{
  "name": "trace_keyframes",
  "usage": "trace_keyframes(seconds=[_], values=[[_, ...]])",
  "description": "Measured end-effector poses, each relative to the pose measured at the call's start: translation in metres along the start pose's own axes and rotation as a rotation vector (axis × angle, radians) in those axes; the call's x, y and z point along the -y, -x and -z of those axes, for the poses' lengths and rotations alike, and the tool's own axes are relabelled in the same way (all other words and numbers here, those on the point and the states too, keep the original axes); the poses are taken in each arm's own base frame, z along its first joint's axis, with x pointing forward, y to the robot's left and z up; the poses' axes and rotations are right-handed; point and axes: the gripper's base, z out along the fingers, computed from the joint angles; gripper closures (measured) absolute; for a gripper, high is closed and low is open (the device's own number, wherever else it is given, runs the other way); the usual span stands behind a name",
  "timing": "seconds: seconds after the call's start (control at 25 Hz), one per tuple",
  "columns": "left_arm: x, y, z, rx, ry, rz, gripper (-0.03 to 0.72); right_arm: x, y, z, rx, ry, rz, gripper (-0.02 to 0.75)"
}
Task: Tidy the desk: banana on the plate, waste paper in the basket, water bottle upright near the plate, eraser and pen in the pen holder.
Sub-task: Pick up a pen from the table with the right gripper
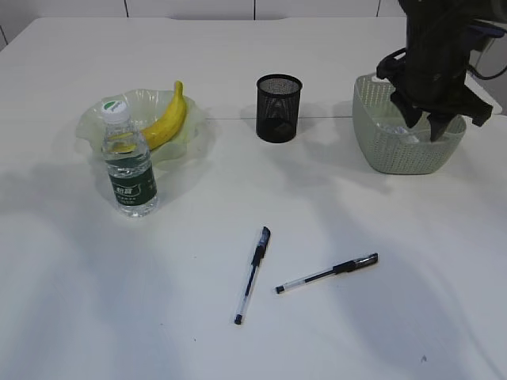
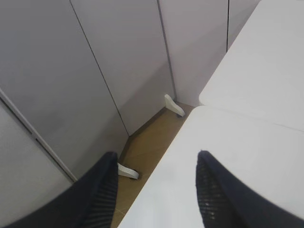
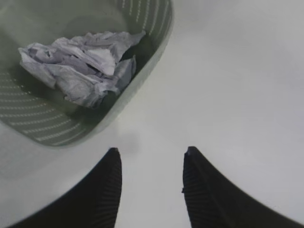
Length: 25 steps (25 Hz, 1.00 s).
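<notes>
Right gripper (image 3: pixel 151 156) jaws apart, empty, ribbed black pads; crumpled waste paper (image 3: pixel 83 66) up-left of them inside woven-look plastic basket (image 3: pixel 142 102). Left gripper (image 2: pixel 156 161) jaws apart, empty, over smooth white desk (image 2: pixel 247 147) edge; grey panels, tan floor beyond.

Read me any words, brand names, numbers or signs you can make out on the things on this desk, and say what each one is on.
Water bottle dark green label: white characters, too small and blurred to read.
Bottle cap: a green mark, not legible.
The two pens: no legible print.
No readable text anywhere else, in any view.
</notes>
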Motion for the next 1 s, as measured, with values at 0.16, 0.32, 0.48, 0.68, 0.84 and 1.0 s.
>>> trace_keyframes(seconds=[0.16,0.32,0.48,0.68,0.84,1.0], values=[[0.000,0.000,0.000,0.000,0.000,0.000,0.318,0.001,0.003,0.000,0.035,-0.011,0.013,0.414],[0.000,0.000,0.000,0.000,0.000,0.000,0.318,0.001,0.004,0.000,0.041,-0.012,0.016,0.414],[0.000,0.000,0.000,0.000,0.000,0.000,0.318,0.001,0.004,0.000,0.047,-0.014,0.016,0.414],[0.000,0.000,0.000,0.000,0.000,0.000,0.318,0.002,0.006,0.000,0.063,-0.018,0.012,0.414],[0.000,0.000,0.000,0.000,0.000,0.000,0.318,0.000,0.001,0.000,0.013,-0.004,-0.009,0.414],[0.000,0.000,0.000,0.000,0.001,0.000,0.318,-0.003,-0.008,-0.001,-0.089,0.024,-0.047,0.414]])
